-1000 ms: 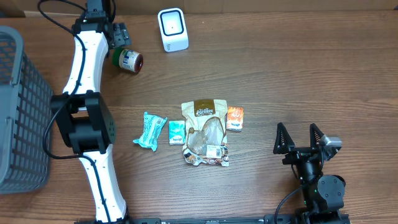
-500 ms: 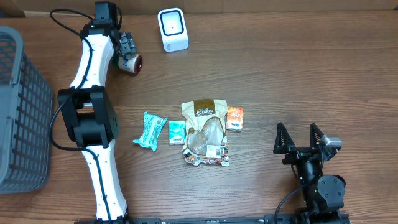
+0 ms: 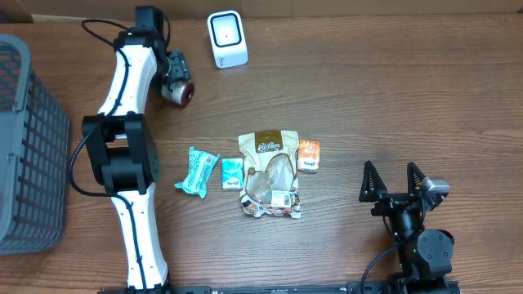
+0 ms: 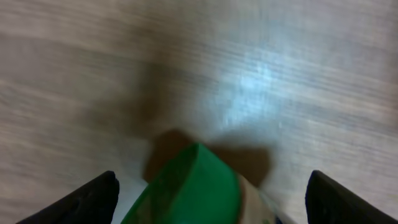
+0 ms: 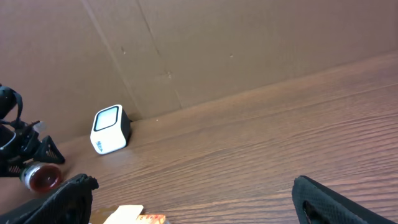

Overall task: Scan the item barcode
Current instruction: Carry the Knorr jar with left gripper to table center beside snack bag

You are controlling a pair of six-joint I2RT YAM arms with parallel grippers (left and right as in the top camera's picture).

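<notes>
Left gripper [image 4: 211, 176] straddles jar [image 3: 181, 91], clamp unclear | green cap, white label, red base

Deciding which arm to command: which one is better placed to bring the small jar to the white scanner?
Left. The left gripper straddles the jar right beside the scanner. The right gripper sits open, far from both.
</notes>
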